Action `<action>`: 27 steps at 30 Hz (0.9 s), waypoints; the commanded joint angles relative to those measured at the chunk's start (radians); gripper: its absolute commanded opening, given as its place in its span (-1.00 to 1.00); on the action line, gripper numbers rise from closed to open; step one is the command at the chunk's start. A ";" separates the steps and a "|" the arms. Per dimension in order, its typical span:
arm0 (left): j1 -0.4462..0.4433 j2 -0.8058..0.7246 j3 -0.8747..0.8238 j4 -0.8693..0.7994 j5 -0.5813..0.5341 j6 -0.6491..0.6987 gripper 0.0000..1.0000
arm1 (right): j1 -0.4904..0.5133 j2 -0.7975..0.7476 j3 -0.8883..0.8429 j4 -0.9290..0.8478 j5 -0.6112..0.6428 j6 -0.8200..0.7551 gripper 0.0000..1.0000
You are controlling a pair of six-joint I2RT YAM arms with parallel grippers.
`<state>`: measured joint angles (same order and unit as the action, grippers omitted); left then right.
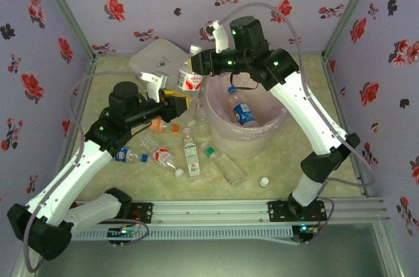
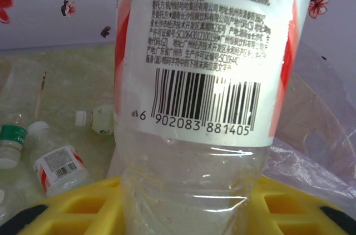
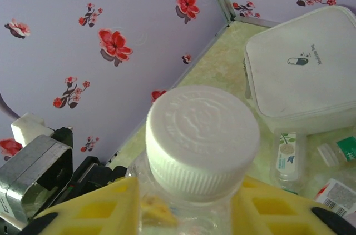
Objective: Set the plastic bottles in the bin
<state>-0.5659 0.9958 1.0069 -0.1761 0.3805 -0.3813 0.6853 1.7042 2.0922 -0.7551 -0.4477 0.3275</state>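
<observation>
A clear bottle (image 1: pixel 190 79) with a red and white label hangs in the air left of the bin (image 1: pixel 252 149), a round translucent bucket with a pale pink liner. My left gripper (image 1: pixel 178 101) is shut on its clear lower body (image 2: pixel 189 190), below the barcode label. My right gripper (image 1: pixel 196 62) is shut on the same bottle at the neck, just under its white cap (image 3: pixel 203 135). One bottle (image 1: pixel 242 110) with a blue label lies inside the bin. Several more bottles lie on the table, among them a blue-capped one (image 1: pixel 129 156) and a green-capped one (image 1: pixel 226 167).
A white square lidded box (image 1: pixel 160 57) sits at the back left, also in the right wrist view (image 3: pixel 303 68). A loose white cap (image 1: pixel 264 182) lies front right of the bin. Flowered walls close in the table on three sides.
</observation>
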 commanded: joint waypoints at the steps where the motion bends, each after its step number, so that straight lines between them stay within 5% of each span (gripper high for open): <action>1: -0.006 -0.025 0.012 0.020 -0.071 -0.005 -0.06 | -0.014 -0.010 0.059 0.019 0.012 -0.002 -0.29; 4: -0.006 -0.034 0.047 -0.069 -0.163 -0.039 0.58 | -0.040 -0.038 0.089 0.010 0.037 -0.012 -0.35; 8: 0.002 -0.054 0.075 -0.181 -0.327 -0.101 0.99 | -0.102 -0.105 0.094 0.019 0.070 -0.006 -0.46; 16: 0.202 -0.054 0.058 -0.497 -0.573 -0.333 1.00 | -0.253 -0.284 0.046 -0.043 0.194 -0.063 -0.55; 22: 0.328 -0.101 -0.034 -0.557 -0.584 -0.400 1.00 | -0.276 -0.357 0.026 -0.221 0.397 -0.218 -0.65; 27: 0.398 -0.080 -0.066 -0.604 -0.608 -0.396 0.99 | -0.275 -0.337 -0.046 -0.297 0.434 -0.267 -0.71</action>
<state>-0.1959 0.9134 0.9596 -0.7216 -0.1818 -0.7486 0.4168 1.3178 2.0941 -0.9569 -0.0830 0.1280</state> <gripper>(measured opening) 0.996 0.333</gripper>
